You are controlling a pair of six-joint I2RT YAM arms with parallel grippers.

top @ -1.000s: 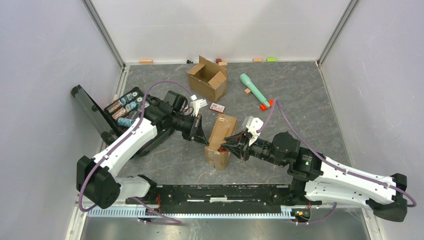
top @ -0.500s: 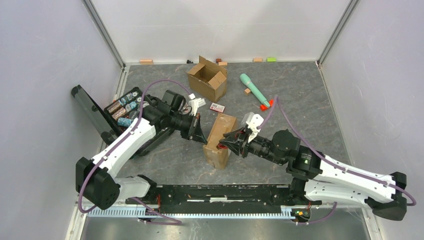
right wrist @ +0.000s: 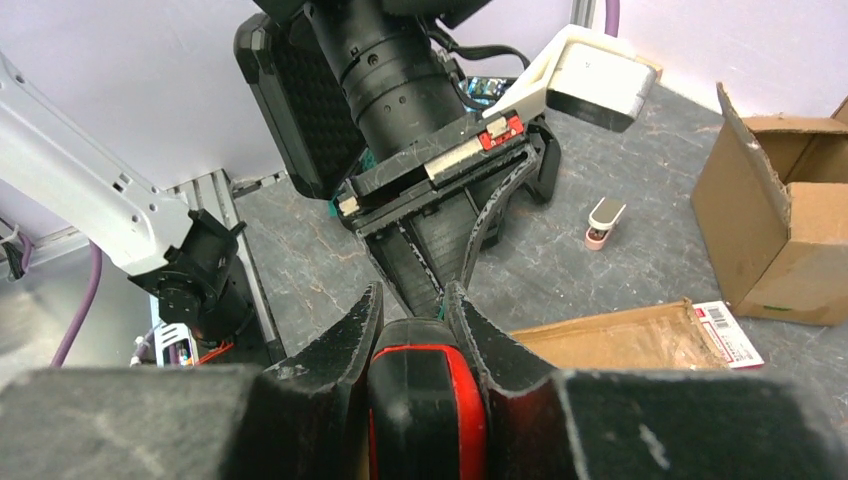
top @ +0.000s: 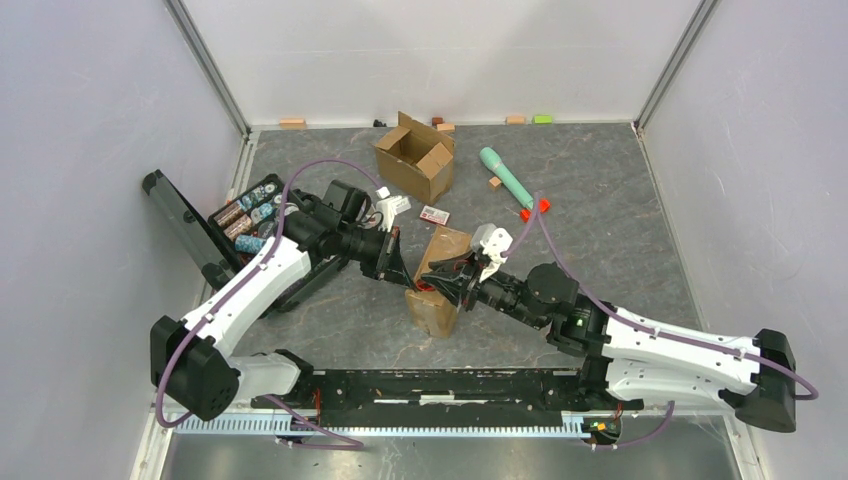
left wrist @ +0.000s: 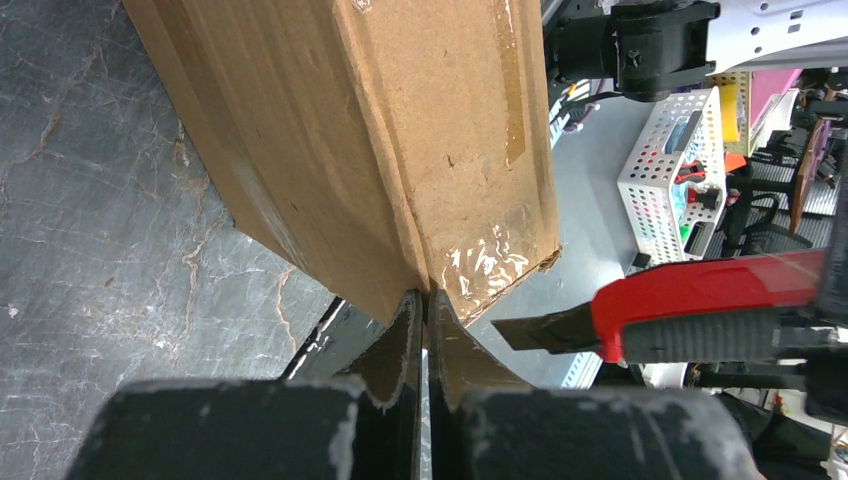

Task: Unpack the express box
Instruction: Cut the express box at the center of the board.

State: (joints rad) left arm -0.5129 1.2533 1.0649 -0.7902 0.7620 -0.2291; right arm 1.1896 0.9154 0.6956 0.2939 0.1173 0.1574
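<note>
so the closed brown cardboard express box (top: 435,312) sits in the middle of the grey stone-look table (top: 600,200), lying long-ways and tipped a bit, with an arm on each side of it.

the left gripper (left wrist: 423,298) has its fingers pressed fully together, tips right up against the box's lower corner edge where the shiny clear tape (left wrist: 485,262) is. i can't tell if it's pinching any cardboard or just touching it.

the right gripper (right wrist: 413,300) is clamped on a red-handled utility knife (left wrist: 700,305). in the left wrist view the dark blade (left wrist: 540,333) pokes out toward that taped corner, near it but not touching.

what differs from a second ago: the right arm has slid left and a little up in the overhead frame, so its claw and knife now sit over the box's left half instead of at its right side. the purple cable (top: 545,235) has swung along with it, and the red bit by the mint green cylinder tool (top: 508,178) shows more. the left arm has barely shifted, and the box looks to be in about the same spot.

other stuff hasn't moved: an open brown cardboard box (top: 415,155) at upper middle, a small white and red card (top: 434,214) just above the express box, and an open black case of batteries (top: 245,215) at the left.
</note>
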